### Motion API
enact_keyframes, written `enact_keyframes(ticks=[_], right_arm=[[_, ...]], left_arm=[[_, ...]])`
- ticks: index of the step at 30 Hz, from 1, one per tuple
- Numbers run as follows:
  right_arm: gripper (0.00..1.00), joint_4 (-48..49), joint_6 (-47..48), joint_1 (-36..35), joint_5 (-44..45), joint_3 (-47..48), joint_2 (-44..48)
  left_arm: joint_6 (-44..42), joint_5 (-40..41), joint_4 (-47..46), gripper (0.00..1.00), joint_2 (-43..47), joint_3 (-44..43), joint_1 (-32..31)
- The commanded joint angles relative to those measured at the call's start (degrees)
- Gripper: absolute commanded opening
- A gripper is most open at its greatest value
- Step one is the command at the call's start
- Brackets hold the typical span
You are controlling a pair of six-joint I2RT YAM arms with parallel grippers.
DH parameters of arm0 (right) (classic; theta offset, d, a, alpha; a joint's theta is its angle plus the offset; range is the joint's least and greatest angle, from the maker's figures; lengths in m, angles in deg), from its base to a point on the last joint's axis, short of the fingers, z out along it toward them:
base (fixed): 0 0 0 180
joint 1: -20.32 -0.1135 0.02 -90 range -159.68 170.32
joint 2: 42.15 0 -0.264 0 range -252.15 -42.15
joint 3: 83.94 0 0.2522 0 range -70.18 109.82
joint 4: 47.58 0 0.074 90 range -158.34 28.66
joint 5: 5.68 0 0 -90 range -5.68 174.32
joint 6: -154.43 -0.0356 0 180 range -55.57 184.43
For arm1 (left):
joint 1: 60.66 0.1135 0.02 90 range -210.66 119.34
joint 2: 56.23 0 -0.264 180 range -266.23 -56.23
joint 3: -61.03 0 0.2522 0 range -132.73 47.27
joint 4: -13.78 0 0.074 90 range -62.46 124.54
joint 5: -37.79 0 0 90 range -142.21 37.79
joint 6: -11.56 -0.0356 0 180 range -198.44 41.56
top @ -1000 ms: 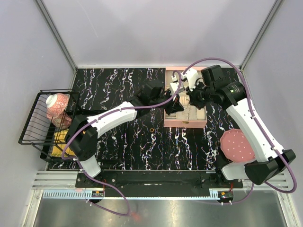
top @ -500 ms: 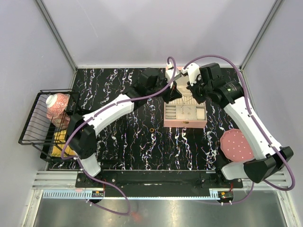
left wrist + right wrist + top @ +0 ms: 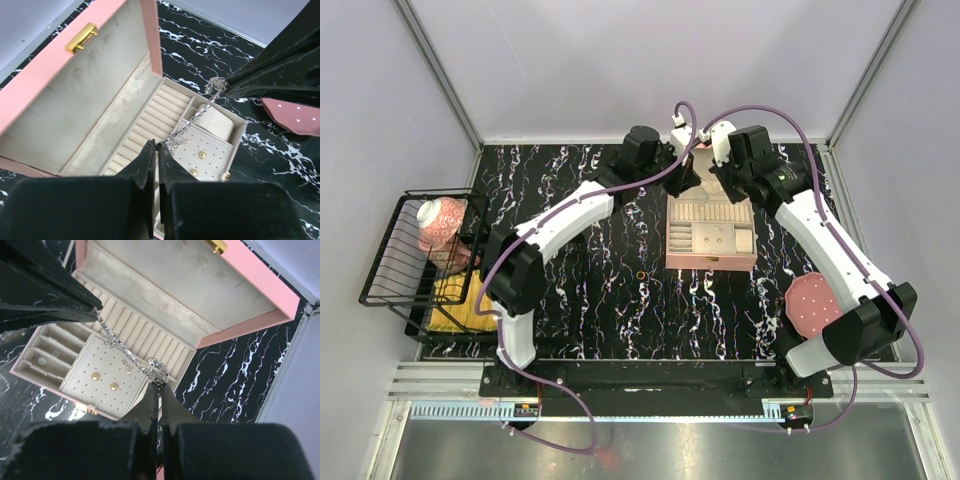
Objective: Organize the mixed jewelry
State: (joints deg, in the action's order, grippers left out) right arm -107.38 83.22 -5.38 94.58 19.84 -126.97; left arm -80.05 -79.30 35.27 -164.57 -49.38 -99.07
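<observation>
A thin sparkling chain [image 3: 192, 117] hangs stretched between my two grippers above the open pink box [image 3: 151, 37]. My left gripper [image 3: 156, 146] is shut on its lower end. My right gripper [image 3: 159, 385] is shut on the other end, where the chain [image 3: 127, 354] carries a small crystal cluster. Seen from above, the left gripper [image 3: 687, 184] and right gripper [image 3: 719, 185] meet over the back of the box [image 3: 711, 262]. A small gold ring [image 3: 641, 274] lies on the black marble table, left of the box.
The box's perforated pad [image 3: 102, 377] holds two gold studs, beside ridged ring slots [image 3: 150, 125]. The lid [image 3: 260, 282] stands open at the far side. A round pink dotted disc [image 3: 817, 305] lies near right. A black wire basket [image 3: 390, 270] with crockery sits at the left edge.
Both grippers have moved from over the box's middle toward its far edge, carrying the chain between them. Both stay shut.
</observation>
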Motion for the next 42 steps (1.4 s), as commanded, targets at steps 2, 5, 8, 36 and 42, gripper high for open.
enact_keyframes(ticks=[2,5,8,36,42], right_arm=[[0.00,6.6,-1.1,2.6,2.9,0.6,-2.4],[0.00,8.0,-1.0,3.6,3.1,0.7,-3.9],[0.00,9.2,-1.0,4.8,3.3,1.4,-5.7],[0.00,15.6,-1.9,10.0,1.4,8.2,-16.4],[0.00,16.2,-1.9,10.1,1.8,9.1,-17.0]], left_arm=[[-2.2,1.1,-0.7,0.00,-3.4,-7.2,0.6],[-2.7,1.3,-0.4,0.00,-5.8,-10.1,0.8],[-2.7,1.8,-0.3,0.00,-8.1,-12.7,1.1],[-1.5,7.2,-3.7,0.00,-17.3,-22.1,1.4],[-2.5,9.8,-4.2,0.00,-17.6,-22.3,1.4]])
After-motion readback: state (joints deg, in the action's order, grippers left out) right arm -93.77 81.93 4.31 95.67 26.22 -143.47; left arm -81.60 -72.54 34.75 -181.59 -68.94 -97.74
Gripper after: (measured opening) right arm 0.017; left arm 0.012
